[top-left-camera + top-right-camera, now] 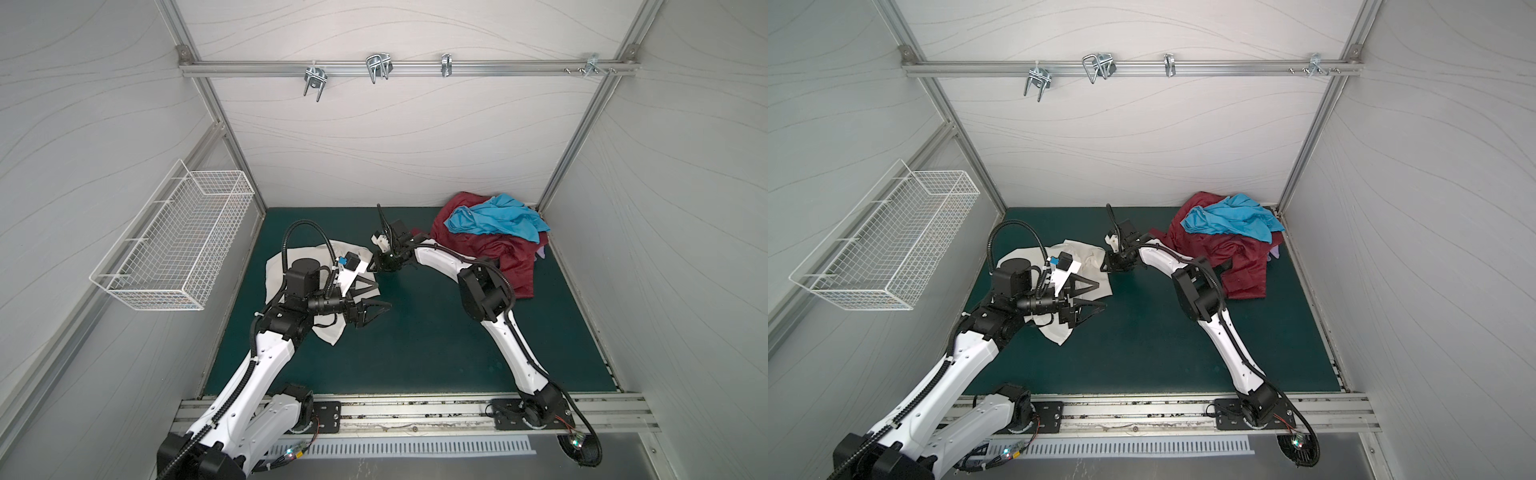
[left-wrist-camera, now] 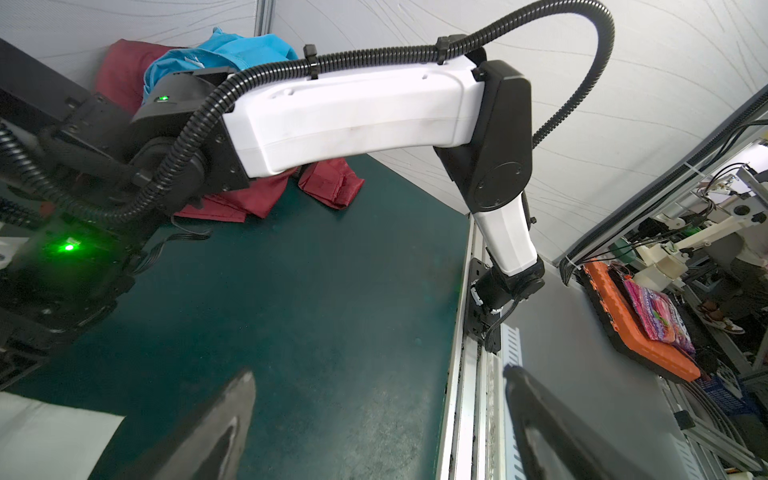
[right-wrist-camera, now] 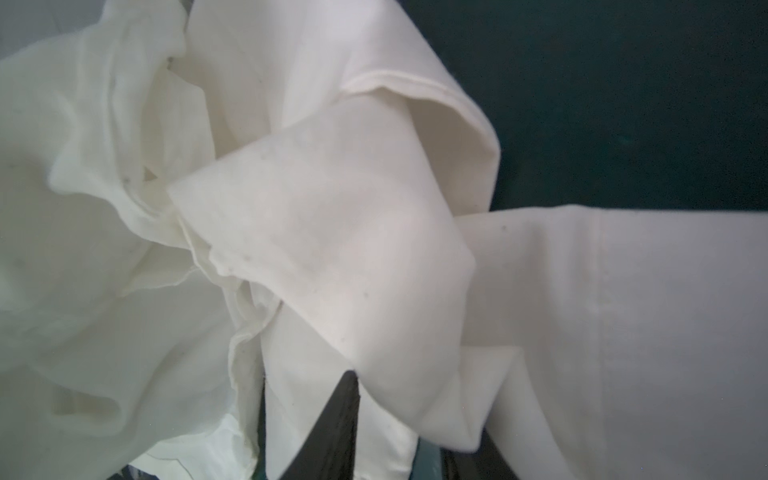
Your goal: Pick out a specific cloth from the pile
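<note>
Two tools, one target. Right gripper [image 1: 386, 268] nipped on a fold at the right-hand fringe of the cloth [image 1: 299, 254]; left gripper [image 1: 384, 296] spread, empty, just beside. Cloth sprawled leftward from that pinch, toward the worktop [image 1: 415, 353]'s left edge, well apart from the pile [image 1: 498, 249] in the far right corner. Bunched fold over a dark finger [image 3: 338, 419] only in the right wrist view; whole gap to the pile in both top views.

Colours, top view | off-white thin-fabric shirt [image 1: 275, 272], plain, 9 o'clock | maroon fabric shirt [image 1: 511, 257], plain, 2 o'clock | bright blue crumpled garment [image 1: 494, 220], plain | dark green flat mat [image 1: 415, 332] | white wire-grid basket [image 1: 174, 245] | pale grey wall panels [image 1: 395, 145], wavy lines
</note>
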Robot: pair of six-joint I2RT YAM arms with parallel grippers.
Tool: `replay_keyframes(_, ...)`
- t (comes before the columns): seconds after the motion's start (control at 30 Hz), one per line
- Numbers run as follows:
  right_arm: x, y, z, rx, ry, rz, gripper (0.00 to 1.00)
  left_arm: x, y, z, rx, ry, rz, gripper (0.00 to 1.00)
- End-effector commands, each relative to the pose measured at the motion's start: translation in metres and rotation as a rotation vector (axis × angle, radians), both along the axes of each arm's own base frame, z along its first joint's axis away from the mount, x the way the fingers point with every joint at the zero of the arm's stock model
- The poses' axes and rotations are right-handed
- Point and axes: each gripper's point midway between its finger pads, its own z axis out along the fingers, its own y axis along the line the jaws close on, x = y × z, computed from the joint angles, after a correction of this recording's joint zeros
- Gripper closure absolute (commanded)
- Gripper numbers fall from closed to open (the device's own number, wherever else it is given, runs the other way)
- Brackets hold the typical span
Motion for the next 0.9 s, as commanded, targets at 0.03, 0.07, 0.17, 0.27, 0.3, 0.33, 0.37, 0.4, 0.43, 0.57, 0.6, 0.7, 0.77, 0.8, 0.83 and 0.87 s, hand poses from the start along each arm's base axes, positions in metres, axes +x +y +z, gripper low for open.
replay_keyframes(0.03,-0.007,0.015,-0.017,0.046,0.099,-0.016,0.66,0.0,0.0,0.008,-0.002,-0.066,-0.006,0.05)
replay_keyframes(0.07,-0.005,0.016,-0.016,0.052,0.096,-0.022,0.66,0.0,0.0,0.008,-0.001,-0.067,-0.006,0.05)
replay_keyframes(0.17,-0.002,0.016,-0.01,0.051,0.076,-0.031,0.62,0.0,0.0,0.008,-0.001,-0.068,-0.004,0.05)
replay_keyframes(0.27,-0.002,0.01,0.008,0.063,0.024,-0.023,0.57,0.0,0.0,0.01,-0.002,-0.072,-0.003,0.05)
replay_keyframes(0.3,-0.003,0.01,0.019,0.085,0.002,-0.01,0.55,-0.001,0.0,0.011,-0.004,-0.074,-0.005,0.05)
replay_keyframes(0.33,-0.004,0.01,0.031,0.115,-0.019,-0.001,0.52,-0.001,-0.001,0.011,-0.005,-0.074,-0.005,0.05)
replay_keyframes(0.37,-0.005,0.01,0.046,0.148,-0.041,0.009,0.48,-0.001,-0.001,0.012,-0.009,-0.075,-0.007,0.05)
replay_keyframes(0.4,-0.005,0.009,0.06,0.173,-0.058,0.015,0.46,-0.001,-0.001,0.014,-0.014,-0.078,-0.01,0.05)
replay_keyframes(0.43,-0.006,0.008,0.074,0.195,-0.075,0.019,0.44,-0.001,-0.002,0.015,-0.017,-0.079,-0.011,0.05)
replay_keyframes(0.57,-0.009,-0.002,0.125,0.252,-0.143,0.021,0.39,-0.002,-0.004,0.023,-0.036,-0.092,-0.011,0.05)
replay_keyframes(0.6,-0.011,-0.008,0.136,0.256,-0.16,0.019,0.38,-0.002,-0.004,0.025,-0.04,-0.095,-0.01,0.05)
replay_keyframes(0.7,-0.02,-0.027,0.166,0.25,-0.205,0.007,0.33,-0.005,-0.006,0.031,-0.048,-0.111,-0.006,0.05)
replay_keyframes(0.77,-0.028,-0.048,0.181,0.228,-0.23,-0.011,0.32,-0.007,-0.008,0.034,-0.046,-0.124,0.001,0.05)
replay_keyframes(0.8,-0.033,-0.062,0.186,0.214,-0.24,-0.025,0.3,-0.006,-0.009,0.036,-0.043,-0.129,0.015,0.04)
replay_keyframes(0.83,-0.037,-0.077,0.191,0.199,-0.254,-0.043,0.29,-0.006,-0.009,0.037,-0.038,-0.133,0.031,0.04)
replay_keyframes(0.87,-0.041,-0.092,0.193,0.183,-0.265,-0.063,0.28,-0.005,-0.009,0.038,-0.03,-0.139,0.048,0.04)
